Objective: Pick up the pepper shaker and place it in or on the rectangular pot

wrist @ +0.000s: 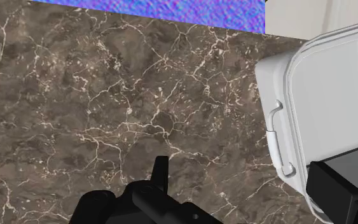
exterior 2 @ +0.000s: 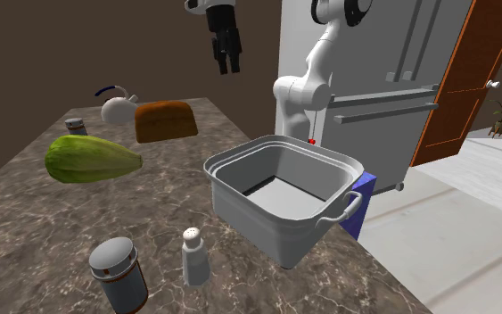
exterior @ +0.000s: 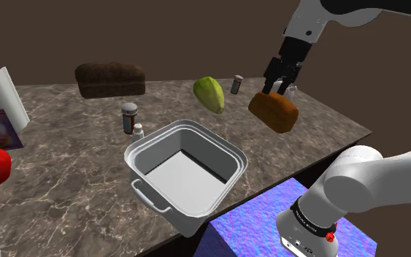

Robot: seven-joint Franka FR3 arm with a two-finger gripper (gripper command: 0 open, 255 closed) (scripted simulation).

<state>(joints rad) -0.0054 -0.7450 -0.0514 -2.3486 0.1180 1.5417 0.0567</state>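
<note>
Approach step. Gripper [exterior: 279, 86] hangs empty, fingers spread wide. Next, probably: reach the pepper shaker [exterior: 237, 84], up and left from the pot [exterior: 152, 138], shoulder view.

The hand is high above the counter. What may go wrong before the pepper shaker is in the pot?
Wrong pick: a grey shaker, a white shaker and a lidded brown jar all stand there. Bumping: the white shaker stands close beside the brown jar, which the open hand might knock.
</note>
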